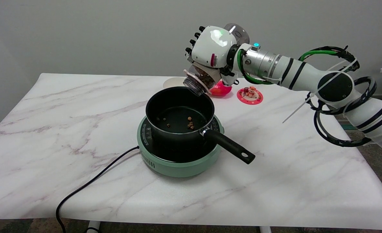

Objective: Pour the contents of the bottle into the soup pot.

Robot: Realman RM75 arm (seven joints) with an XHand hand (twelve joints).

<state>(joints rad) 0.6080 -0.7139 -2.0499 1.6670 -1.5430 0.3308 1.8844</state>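
Observation:
A black soup pot (179,120) with a long black handle sits on a mint-green hot plate (179,161) in the middle of the table. A few brown pellets lie on the pot's bottom. My right hand (212,48) grips a clear plastic bottle (201,80) above the pot's far rim. The bottle is tipped steeply, mouth down and to the left, with brown pellets gathered near its neck. Its clear base sticks up behind the hand. The fingers wrap the bottle's far side and are mostly hidden.
A black power cord (87,186) runs from the hot plate to the table's front left edge. Behind the pot lie a pink object (220,89), a red round coaster with small figures (249,95) and a pale disc (173,83). The table is white marble.

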